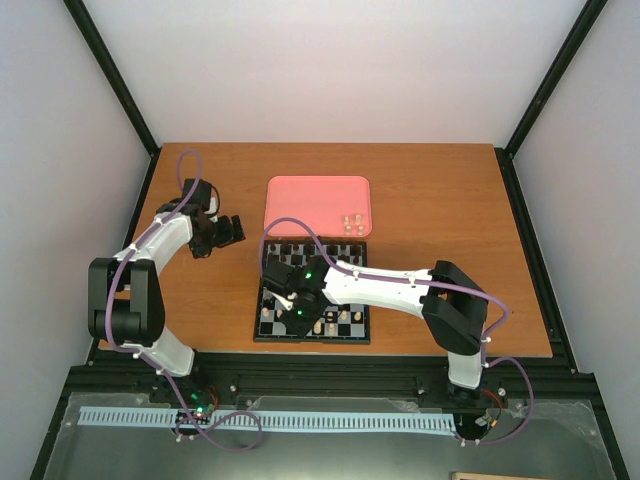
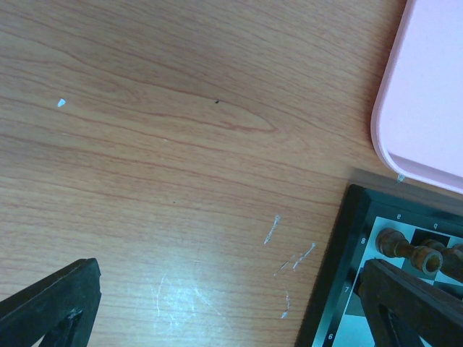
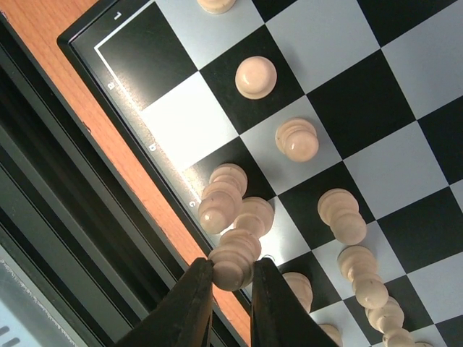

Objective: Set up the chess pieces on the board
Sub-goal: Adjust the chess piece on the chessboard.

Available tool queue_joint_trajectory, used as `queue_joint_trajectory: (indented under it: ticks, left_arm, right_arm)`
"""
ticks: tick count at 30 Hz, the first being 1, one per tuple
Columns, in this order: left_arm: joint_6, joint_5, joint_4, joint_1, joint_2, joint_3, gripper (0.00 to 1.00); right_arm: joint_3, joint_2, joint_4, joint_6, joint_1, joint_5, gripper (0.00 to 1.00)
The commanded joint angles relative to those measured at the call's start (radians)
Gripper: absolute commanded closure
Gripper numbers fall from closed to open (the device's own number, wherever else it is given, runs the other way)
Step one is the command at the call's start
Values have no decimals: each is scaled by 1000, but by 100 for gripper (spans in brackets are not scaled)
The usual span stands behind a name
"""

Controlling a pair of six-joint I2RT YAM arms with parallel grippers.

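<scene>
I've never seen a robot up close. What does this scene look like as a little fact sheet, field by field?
Table: brown wood
Board: black-and-white checkered, just in front of the pink tray
Cream pieces: many standing on the board's near rows; a few pale ones in a corner of the tray
Dark pieces: standing along the board's far edge
Left claw: open, over bare table left of the board, holding nothing
Right claw: closed on one cream piece at the board's near edge
</scene>
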Motion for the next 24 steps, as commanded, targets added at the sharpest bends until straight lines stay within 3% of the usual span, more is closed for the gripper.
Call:
queue_joint_trajectory:
  ticks: [1,24]
  left_arm:
    - [17,-4,3,-2,-6,24,0]
    - [17,2,9,-2,6,24,0]
  right_arm:
    - [14,-23,-22,19,3,39,87]
    - [-37,-76,-25,41,4,-8,88]
